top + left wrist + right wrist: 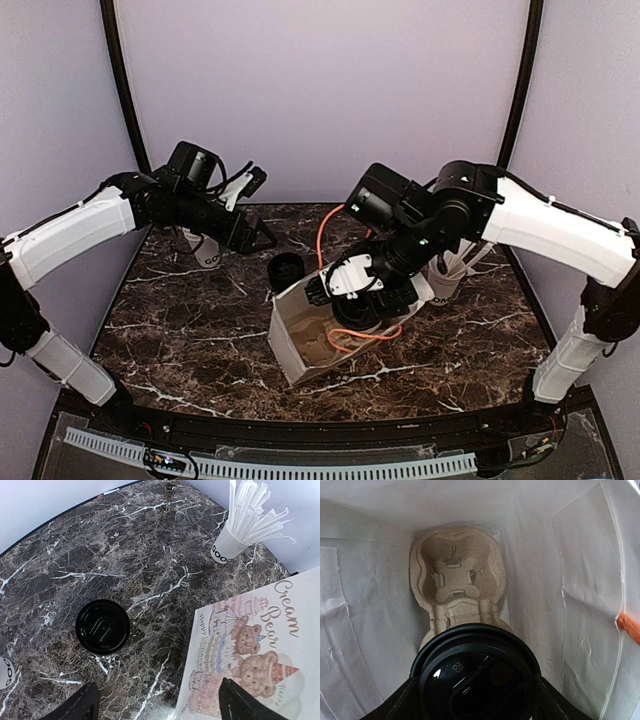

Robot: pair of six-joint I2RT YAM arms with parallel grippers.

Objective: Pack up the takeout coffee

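Note:
One takeout coffee (pixel 477 675), of which only the black lid shows, is inside the white paper bag (pixel 365 630). My right gripper (pixel 476 700) is shut on it, a finger pressed against each side of the lid. It hangs over the near slot of a brown pulp cup carrier (pixel 455 575); the far slot is empty. Whether the cup touches the carrier is hidden. Another black-lidded coffee (pixel 286 268) (pixel 102 626) stands on the marble left of the bag (pixel 300 345). My left gripper (pixel 157 705) (pixel 258 235) hangs open above the table to the left of that cup.
A white cup of wrapped straws (pixel 227 547) (pixel 445 280) stands right of the bag. A white cup stands at the back left under the left arm. The bag's orange handle (pixel 365 335) loops over its open mouth. Purple walls close in the table.

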